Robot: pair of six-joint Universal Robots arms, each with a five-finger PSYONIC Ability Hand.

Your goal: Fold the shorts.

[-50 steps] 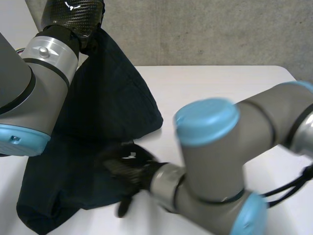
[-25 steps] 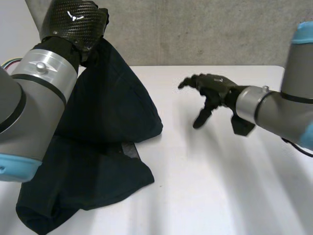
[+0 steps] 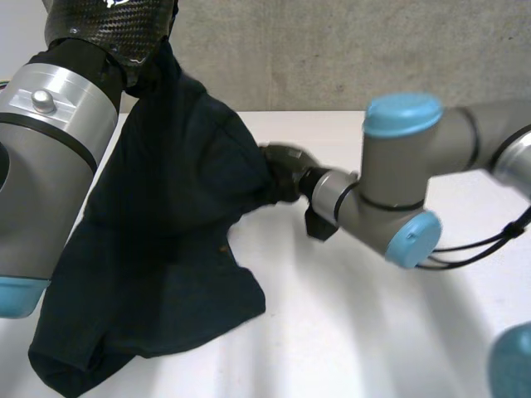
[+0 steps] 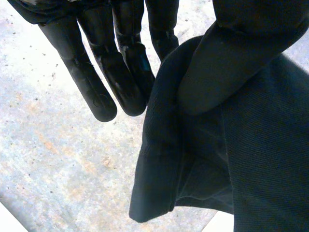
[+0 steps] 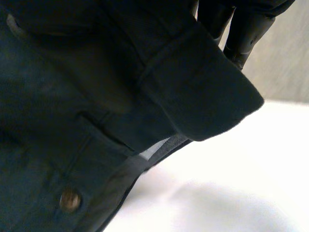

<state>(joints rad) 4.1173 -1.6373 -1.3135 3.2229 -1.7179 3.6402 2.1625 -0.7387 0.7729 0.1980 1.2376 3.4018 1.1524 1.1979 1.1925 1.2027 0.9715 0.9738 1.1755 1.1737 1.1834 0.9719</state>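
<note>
Currently the dark shorts (image 3: 166, 249) hang from the left hand (image 3: 116, 25), which is raised well above the white table (image 3: 373, 332); their lower part lies bunched on the table far below those fingers. In the left wrist view the fingers (image 4: 120, 72) are nearly straight and the thumb presses a hemmed edge of the cloth toward them. I read this as a pinch on one upper corner, with the rest of the cloth falling away under the thumb. The right hand (image 3: 286, 170) is at the side edge of the hanging cloth, about halfway down and touching it. In its own wrist view a folded corner of cloth lies across the hand, with a metal button (image 5: 70, 199) lower down on the cloth, and this hand has closed on the shorts. The step in hand looks like lifting and spreading the shorts before any fold: one corner is secured and a second hold is taken. Next the right hand would need to keep its hold on that edge. Both hands should then draw apart to pull the cloth taut and lay it flat on the table. If the hold takes in a stray layer, the shorts will likely lie down twisted.
</note>
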